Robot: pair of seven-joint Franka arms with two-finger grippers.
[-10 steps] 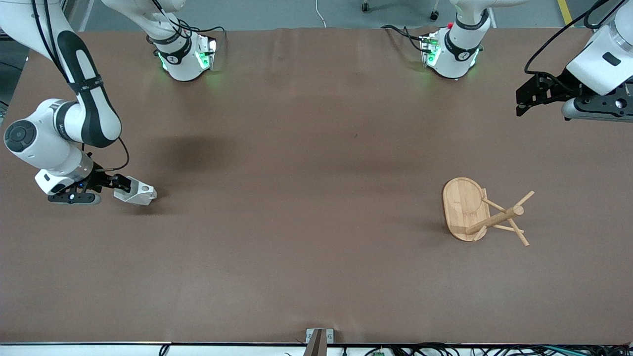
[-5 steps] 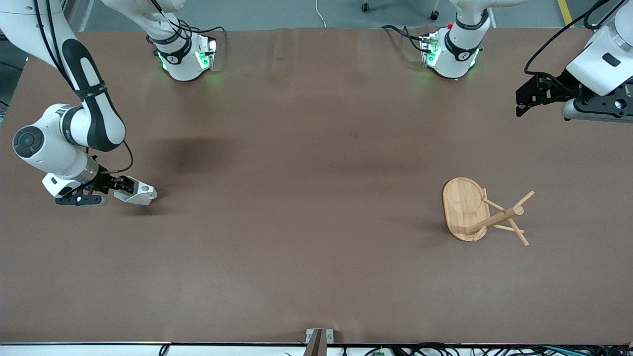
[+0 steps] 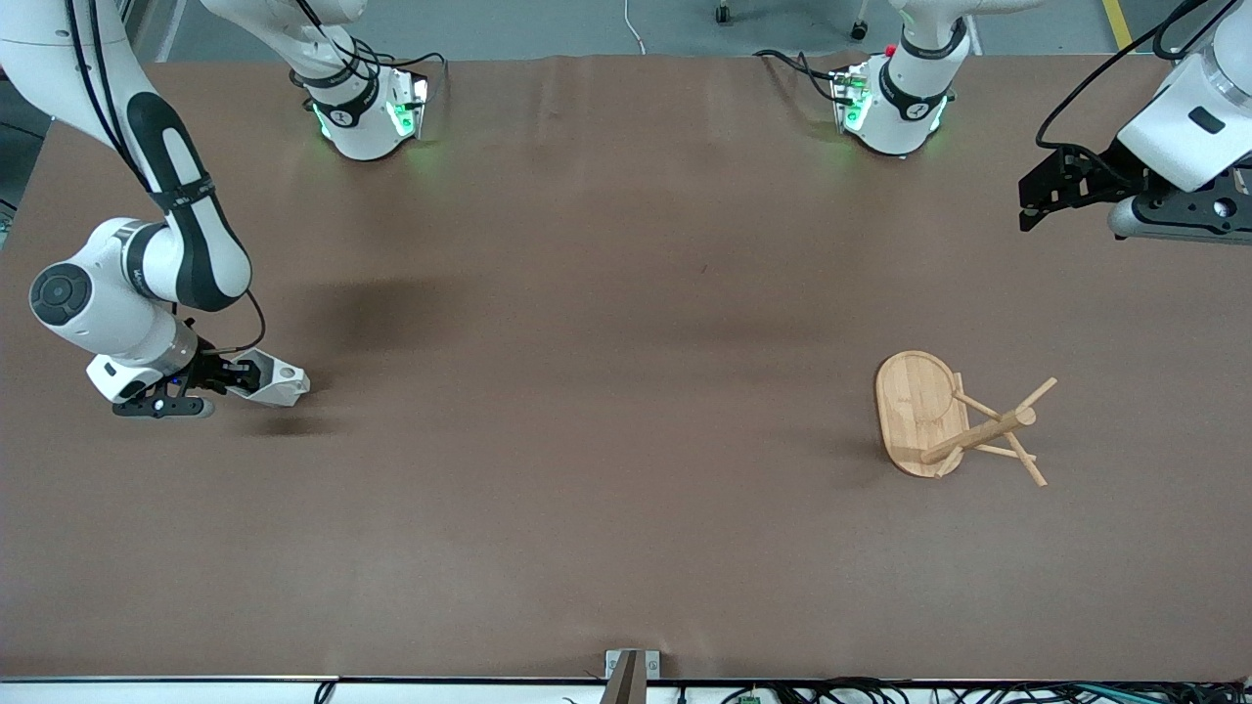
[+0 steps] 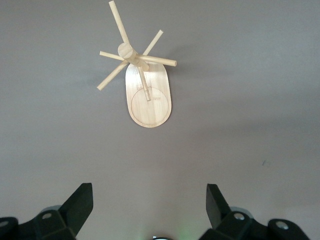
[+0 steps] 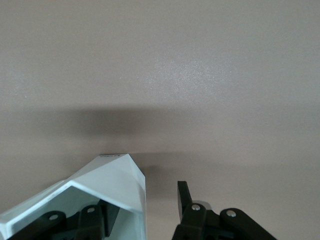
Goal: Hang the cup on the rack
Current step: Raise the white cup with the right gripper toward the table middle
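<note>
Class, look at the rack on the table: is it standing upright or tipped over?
Upright. The rack sits with its oval base flat on the table, post rising from it and pegs spread in the air.

A wide brown table (evenly lit, faint shadows) with a grey floor at its top edge

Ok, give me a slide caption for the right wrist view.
Right gripper straddling the wall of the white faceted cup on the brown table.
</note>
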